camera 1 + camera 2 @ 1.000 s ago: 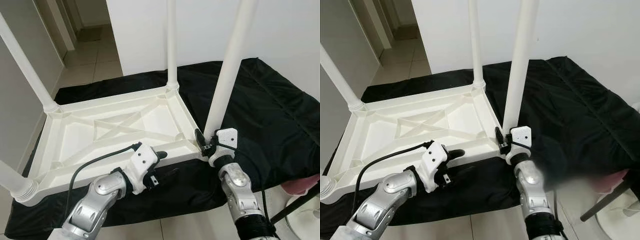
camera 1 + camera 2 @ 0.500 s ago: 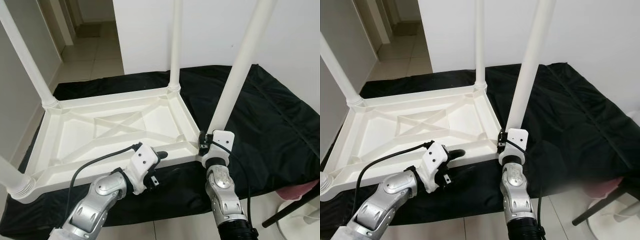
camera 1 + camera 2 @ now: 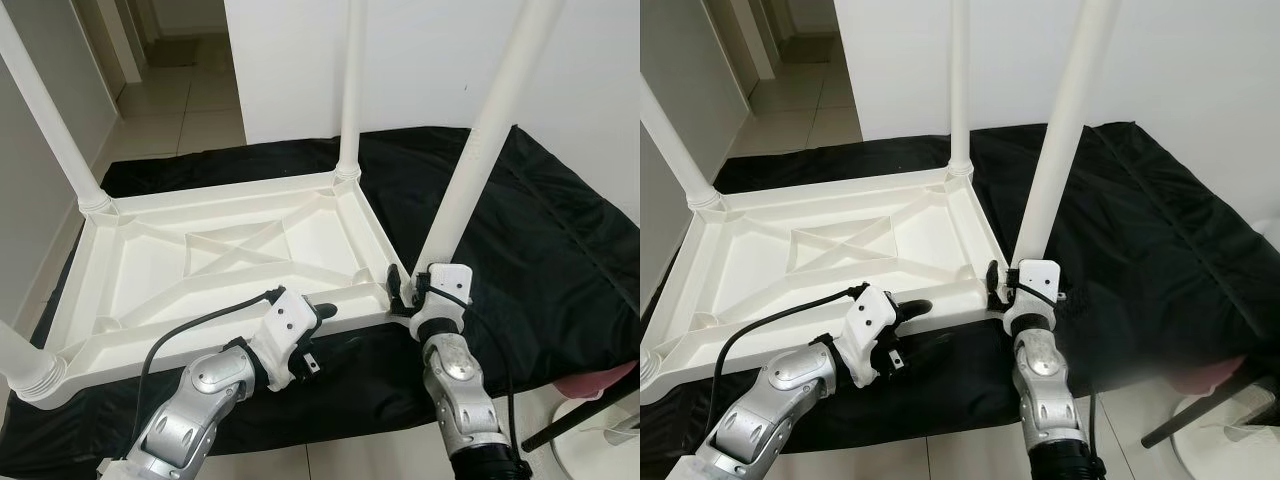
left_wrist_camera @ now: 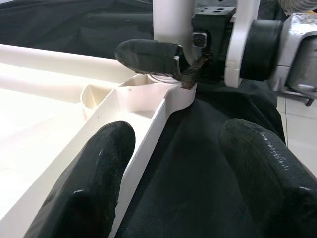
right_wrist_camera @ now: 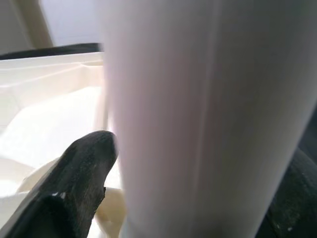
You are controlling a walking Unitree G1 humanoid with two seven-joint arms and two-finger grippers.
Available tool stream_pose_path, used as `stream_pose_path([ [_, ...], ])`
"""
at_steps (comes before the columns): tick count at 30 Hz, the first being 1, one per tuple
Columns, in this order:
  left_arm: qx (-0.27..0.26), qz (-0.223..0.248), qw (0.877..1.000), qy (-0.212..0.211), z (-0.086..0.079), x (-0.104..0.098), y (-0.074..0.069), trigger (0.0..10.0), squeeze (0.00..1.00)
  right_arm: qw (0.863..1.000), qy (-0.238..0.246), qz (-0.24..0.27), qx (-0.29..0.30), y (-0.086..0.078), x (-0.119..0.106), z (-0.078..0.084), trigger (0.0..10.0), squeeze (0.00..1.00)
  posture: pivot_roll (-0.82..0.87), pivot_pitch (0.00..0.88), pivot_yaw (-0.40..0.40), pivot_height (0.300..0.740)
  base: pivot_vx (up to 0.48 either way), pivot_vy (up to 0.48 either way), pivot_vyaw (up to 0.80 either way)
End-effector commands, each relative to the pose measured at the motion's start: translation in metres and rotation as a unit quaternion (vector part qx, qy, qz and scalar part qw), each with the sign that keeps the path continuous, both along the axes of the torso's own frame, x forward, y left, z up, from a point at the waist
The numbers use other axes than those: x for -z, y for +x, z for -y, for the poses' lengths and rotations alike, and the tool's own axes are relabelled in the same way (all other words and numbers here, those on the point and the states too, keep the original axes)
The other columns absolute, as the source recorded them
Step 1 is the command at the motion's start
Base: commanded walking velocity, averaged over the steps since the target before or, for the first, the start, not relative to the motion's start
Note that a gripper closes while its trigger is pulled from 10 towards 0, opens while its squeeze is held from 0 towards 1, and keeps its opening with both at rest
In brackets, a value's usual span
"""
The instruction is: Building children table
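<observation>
- An upside-down white plastic children's table [image 3: 220, 270] lay with its top down on a black fabric sheet [image 3: 560, 250] spread over a raised table top above a pale tiled floor [image 3: 200, 110]; the ribbed underside faced up, with a cross brace at its middle.
- The table's long axis ran across the scene from the robot's left to its right.
- Round white plastic legs stood upright from the corners: a far-left leg [image 3: 45, 110], a far-right leg [image 3: 350, 90], a near-left leg [image 3: 20, 360] close to the edge of the head views, and a near-right leg [image 3: 475, 150] leaning slightly to the right towards its top.
- The right gripper [image 3: 408, 292] was at the foot of the near-right leg, where it met the corner socket; its black fingers [image 5: 74, 183] stood open around the leg, one on each side of the white tube in the right wrist view.
- The left gripper [image 3: 325, 325] was at the table's near long rim, left of that corner; its two black fingers [image 4: 94, 193] were spread wide, one over the inner side of the rim, the other over the black sheet, holding nothing.
- A white wall [image 3: 420, 50] rose just behind the sheet.
</observation>
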State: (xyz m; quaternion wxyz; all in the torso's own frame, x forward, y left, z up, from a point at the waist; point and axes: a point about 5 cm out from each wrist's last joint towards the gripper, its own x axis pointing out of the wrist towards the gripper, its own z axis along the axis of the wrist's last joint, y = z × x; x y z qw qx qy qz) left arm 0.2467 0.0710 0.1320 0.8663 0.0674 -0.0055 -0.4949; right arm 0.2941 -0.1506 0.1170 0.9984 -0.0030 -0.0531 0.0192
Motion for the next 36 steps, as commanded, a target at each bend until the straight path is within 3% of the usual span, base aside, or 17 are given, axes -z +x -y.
stream_pose_path([
  [1,-0.001,0.0,1.0,0.007,-0.001,0.002,-0.001,10.0,0.0,1.0,0.006,0.001,-0.015,-0.002,0.001,-0.003,10.0,0.0,-0.07,0.0,0.037,0.74,0.0,0.0,0.0],
  [2,0.002,0.0,1.0,0.008,0.0,0.002,-0.001,10.0,0.0,0.998,-0.012,0.003,-0.057,-0.004,0.004,0.001,10.0,0.0,-0.07,0.0,0.041,0.74,0.0,0.0,0.0],
  [8,0.003,0.002,1.0,0.009,0.0,0.002,-0.001,10.0,0.0,0.996,-0.028,0.01,-0.086,-0.003,0.002,0.008,10.0,0.0,-0.07,0.0,0.039,0.74,0.0,0.0,0.0],
  [19,-0.021,0.018,1.0,-0.007,-0.004,-0.009,0.001,10.0,0.0,0.997,-0.027,0.037,-0.06,-0.018,-0.005,0.01,10.0,0.0,-0.06,0.0,0.028,0.74,0.0,0.0,0.0],
  [27,-0.093,0.031,0.994,-0.049,-0.021,-0.026,0.009,10.0,0.0,0.998,-0.005,0.059,-0.011,-0.047,-0.01,0.018,10.0,0.0,-0.07,0.0,0.048,0.74,0.0,0.0,0.0],
  [35,-0.115,0.03,0.991,-0.062,-0.025,-0.025,0.005,10.0,0.0,0.998,-0.016,0.056,-0.019,-0.064,-0.009,0.017,10.0,0.0,-0.07,0.0,0.058,0.74,0.0,0.0,0.0],
  [36,-0.124,0.029,0.99,-0.063,-0.028,-0.024,0.005,10.0,0.0,0.998,-0.024,0.045,-0.038,-0.072,-0.002,0.013,4.5,0.0,-0.07,0.0,0.058,0.74,0.0,0.0,0.0],
])
